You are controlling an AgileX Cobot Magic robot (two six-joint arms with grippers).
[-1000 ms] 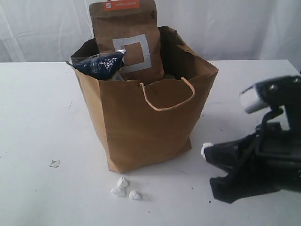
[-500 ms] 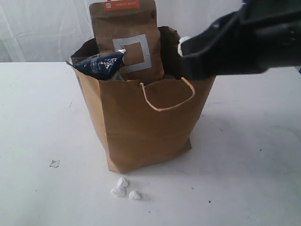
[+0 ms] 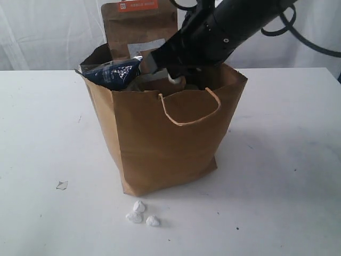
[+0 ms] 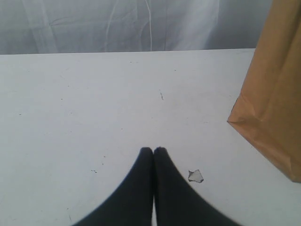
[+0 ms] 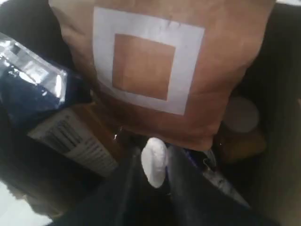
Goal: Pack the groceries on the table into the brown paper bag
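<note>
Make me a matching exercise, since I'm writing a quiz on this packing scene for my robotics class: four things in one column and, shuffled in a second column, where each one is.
Things:
1. tall brown kraft paper bag
2. brown pouch with orange top and grey square
3. shiny dark blue packet
4. three small white crumbs

Places:
A. lying on the white table, in front of the bag
B. standing on the table, mouth open
C. upright inside the bag, rising well above its rim
D. in the bag, its end poking over the rim beside the pouch

Pairs: 1-B, 2-C, 3-D, 4-A.
</note>
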